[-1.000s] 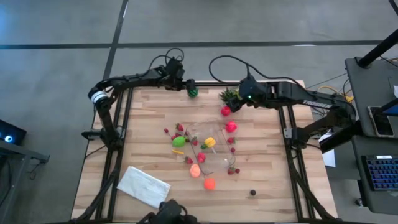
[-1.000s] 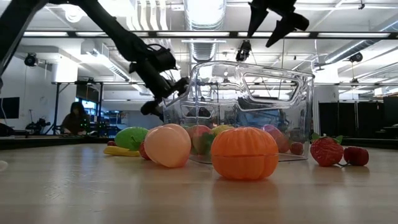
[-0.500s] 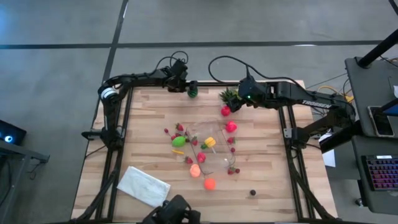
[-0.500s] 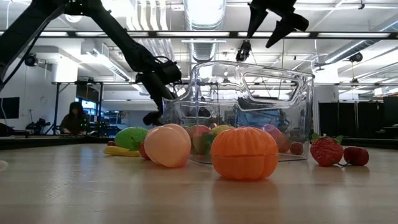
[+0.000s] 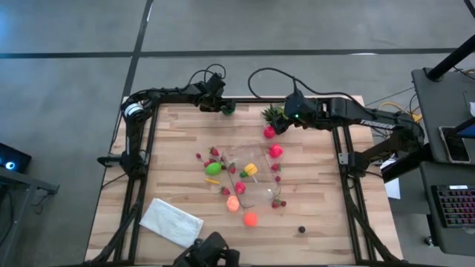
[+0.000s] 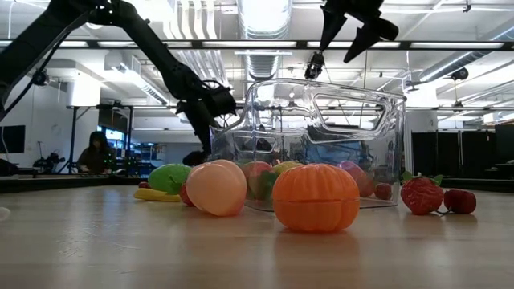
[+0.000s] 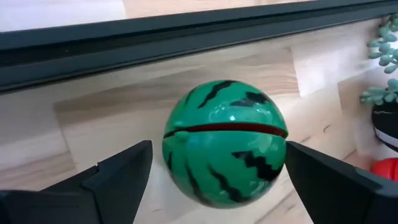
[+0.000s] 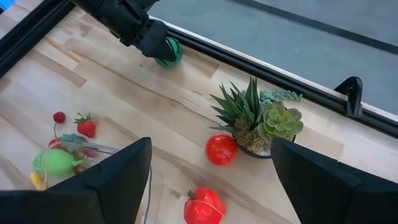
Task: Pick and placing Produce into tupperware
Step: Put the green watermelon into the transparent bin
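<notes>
One striped dark green toy watermelon (image 7: 224, 142) sits at the counter's far edge, close against the dark frame rail, well apart from the tupperware (image 5: 251, 178) lying mid-counter. Most other produce is scattered around that clear container: a lime green piece (image 5: 214, 168), a yellow one (image 5: 251, 170), a pale orange one (image 5: 233, 203) and an orange one (image 5: 250, 219) on the near side, plus small strawberries.

The step in hand looks like the reach for the watermelon. The left pincer (image 7: 211, 186) is spread wide, its two dark fingers (image 7: 118, 180) flanking the ball closely on either side, with a small gap visible only at the left one; it holds nothing and does not appear to touch the fruit. In the high view the left pincer (image 5: 221, 104) sits right beside the watermelon at the back rail. The next move likely calls for easing forward until the ball sits between the pads, then closing gently; a round, smooth toy could roll or squirt out if pinched off-centre, and the rail behind leaves little room.

The right pincer (image 8: 205, 186) waits raised above the counter near the small potted plant (image 8: 255, 121) and two red fruits (image 8: 221, 149), also spread wide and empty.

A white cloth (image 5: 171, 221) lies at the counter's (image 5: 326, 215) near left corner.
</notes>
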Controlling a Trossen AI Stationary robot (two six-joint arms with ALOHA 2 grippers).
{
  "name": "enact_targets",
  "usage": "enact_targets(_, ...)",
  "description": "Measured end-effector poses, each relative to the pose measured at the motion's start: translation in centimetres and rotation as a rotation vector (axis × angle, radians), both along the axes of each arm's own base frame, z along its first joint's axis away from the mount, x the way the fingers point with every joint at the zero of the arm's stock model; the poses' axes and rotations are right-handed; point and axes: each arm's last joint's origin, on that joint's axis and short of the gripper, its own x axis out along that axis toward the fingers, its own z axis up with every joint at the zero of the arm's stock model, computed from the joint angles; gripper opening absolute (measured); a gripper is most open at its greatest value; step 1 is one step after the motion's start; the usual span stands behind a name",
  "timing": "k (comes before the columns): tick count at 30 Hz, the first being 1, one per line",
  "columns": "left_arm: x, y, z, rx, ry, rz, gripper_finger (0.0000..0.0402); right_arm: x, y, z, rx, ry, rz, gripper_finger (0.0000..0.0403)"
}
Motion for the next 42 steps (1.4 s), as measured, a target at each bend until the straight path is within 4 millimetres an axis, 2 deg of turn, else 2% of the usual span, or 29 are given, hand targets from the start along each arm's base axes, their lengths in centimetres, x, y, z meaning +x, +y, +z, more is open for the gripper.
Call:
enact_targets(15, 0.0, 0.0, -0.2, 0.033, 0.026, 0.023, 0.0345, 0.0, 0.0, -1.7, 0.024, 0.041, -0.018, 0.0319)
enact_targets(24, 0.0, -0.1, -0.3, 0.031, 0.026, 0.020, 0.0286, 0.0, 0.0, -1.7, 0.025, 0.040, -0.020, 0.0324)
enact_targets(30, 0.8, -0.9, 0.3, 0.010, -0.026, -0.072, 0.0280, -0.1, 0.0, -1.7, 0.025, 0.039, -0.020, 0.0321)
enact_targets(33, 1.5, -2.2, 1.5, 0.035, -0.057, -0.151, 0.0279, -0.2, 0.0, -1.4, 0.023, 0.028, -0.020, 0.0320)
enact_targets(37, 2.5, -5.0, 4.2, 0.113, -0.088, -0.277, 0.0279, -0.9, 0.1, -0.6, 0.005, 0.002, -0.021, 0.0324)
enact_targets(40, 3.2, -8.3, 7.6, 0.245, -0.139, -0.435, 0.0278, -1.6, 0.2, -0.1, -0.015, -0.010, -0.008, 0.0324)
enact_targets(42, 3.5, -11.2, 9.9, 0.352, -0.175, -0.572, 0.0278, -2.0, 0.3, 0.3, -0.027, -0.015, 0.006, 0.0322)
